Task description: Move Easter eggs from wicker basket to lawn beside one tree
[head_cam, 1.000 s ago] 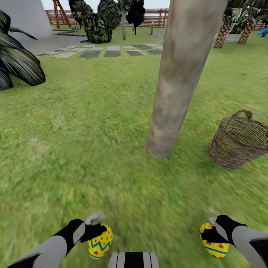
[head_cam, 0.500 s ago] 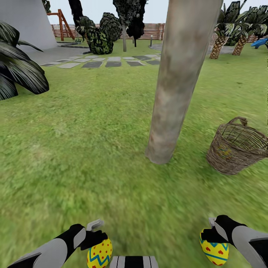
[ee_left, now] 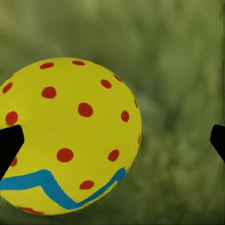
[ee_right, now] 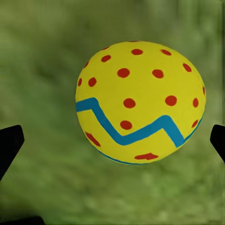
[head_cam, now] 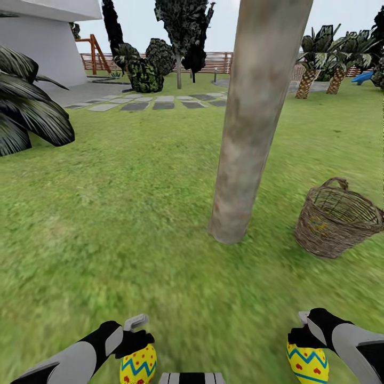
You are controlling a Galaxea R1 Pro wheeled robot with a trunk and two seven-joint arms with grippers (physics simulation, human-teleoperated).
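Lower now: two dotted eggs [head_cam: 137, 365].

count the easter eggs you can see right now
2 clearly. One egg sits at the left gripper, the other egg at the right gripper, both above the lawn. A third may be hidden inside the wicker basket beside the tree.

Yellow red-dotted Easter egg [ee_left: 65, 136] w/ blue zigzag betw. black claw [ee_left: 115, 140] tips, blurred lawn [ee_left: 178, 70] behind

Brown woven wicker basket [head_cam: 336, 220] looks rough – mottled grey-brown tree trunk [head_cam: 250, 133] is matt, yellow red-dotted Easter eggs [ee_right: 139, 102] smooth.
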